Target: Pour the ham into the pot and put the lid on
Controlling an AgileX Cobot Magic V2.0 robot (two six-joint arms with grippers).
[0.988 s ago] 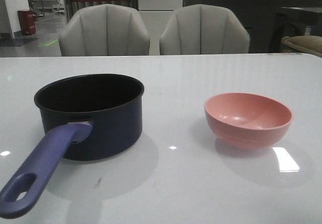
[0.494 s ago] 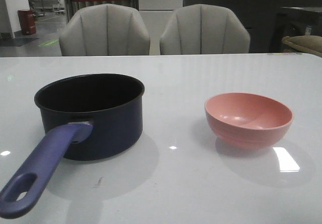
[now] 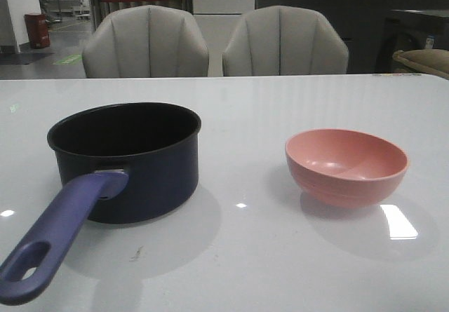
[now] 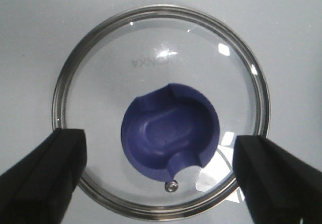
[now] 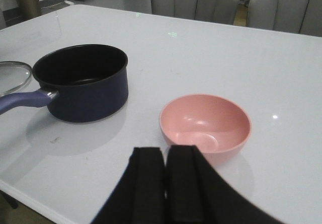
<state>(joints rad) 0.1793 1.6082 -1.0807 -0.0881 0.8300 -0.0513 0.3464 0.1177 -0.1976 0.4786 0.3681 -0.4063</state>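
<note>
Directly beneath the spread-open left hand (image 4: pixel 160 156) lies the lid (image 4: pixel 160 110) beside the pot (image 5: pixel 80 80); right hand (image 5: pixel 166 183) closed, empty; off-centre closure risks slipping off the knob (image 4: pixel 171 136).

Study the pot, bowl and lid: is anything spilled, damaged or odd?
No spill or damage shows. One oddity: the pink bowl looks empty, and no ham shows in the pot either. The lid lies flat on the table, off the pot.
</note>
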